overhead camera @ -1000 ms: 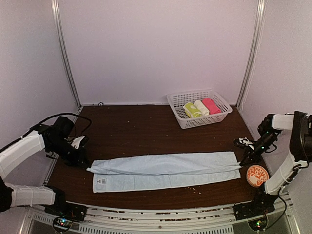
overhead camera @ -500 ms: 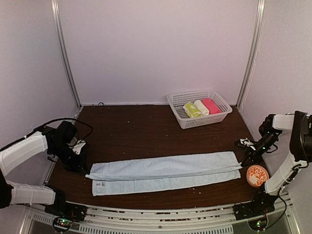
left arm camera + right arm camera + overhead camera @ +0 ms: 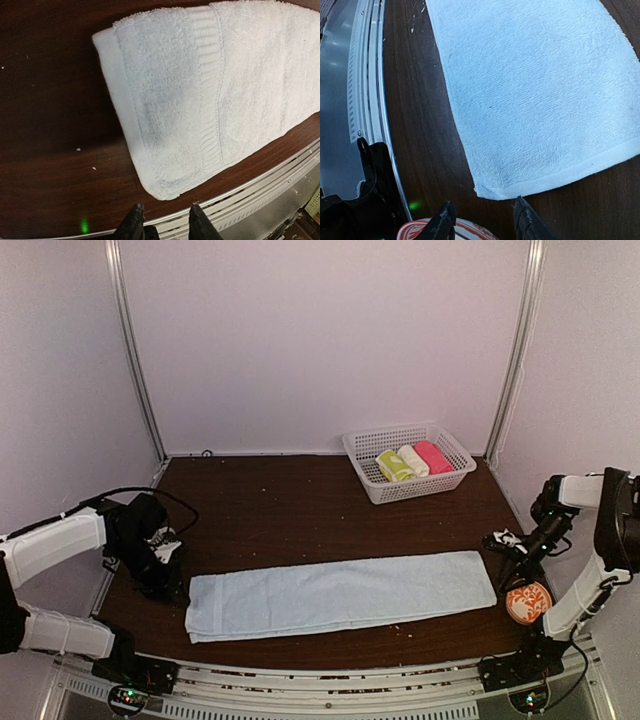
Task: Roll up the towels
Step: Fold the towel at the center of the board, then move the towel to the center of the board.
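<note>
A: Entry: where is the work piece?
B: The pale blue towel (image 3: 340, 595) lies flat on the near half of the dark table (image 3: 280, 510), folded into a long strip. Its long axis runs left to right, roughly parallel to the near edge, with the right end a little farther back.

A: Grippers relative to it?
B: One at each short end. The left gripper (image 3: 168, 562) sits just beside the left end. In its wrist view the folded corner lies straight ahead of the fingertips (image 3: 134, 222), close but apart. The right gripper (image 3: 506, 546) is just off the right end, with the hem corner directly ahead.

A: Jaws?
B: Both pairs stand apart, with nothing between them.

A: Arm poses?
B: Left: the forearm comes in from the left edge, wrist pitched down, fingers low over the wood. Right: the elbow is raised at the right edge and the forearm slopes down and inward. A round orange-patterned object (image 3: 527, 602) lies just beside it.

A: Which arm is nearer?
B: Neither clearly. Judgement: a roll travels along the long axis, so it starts at one short end.

A: Remainder?
B: The yellow-green towel (image 3: 393, 466) looks already rolled. It sits in the white basket (image 3: 430, 487) at far right, beside a cream roll (image 3: 413, 460) and a pink roll (image 3: 433, 456).
</note>
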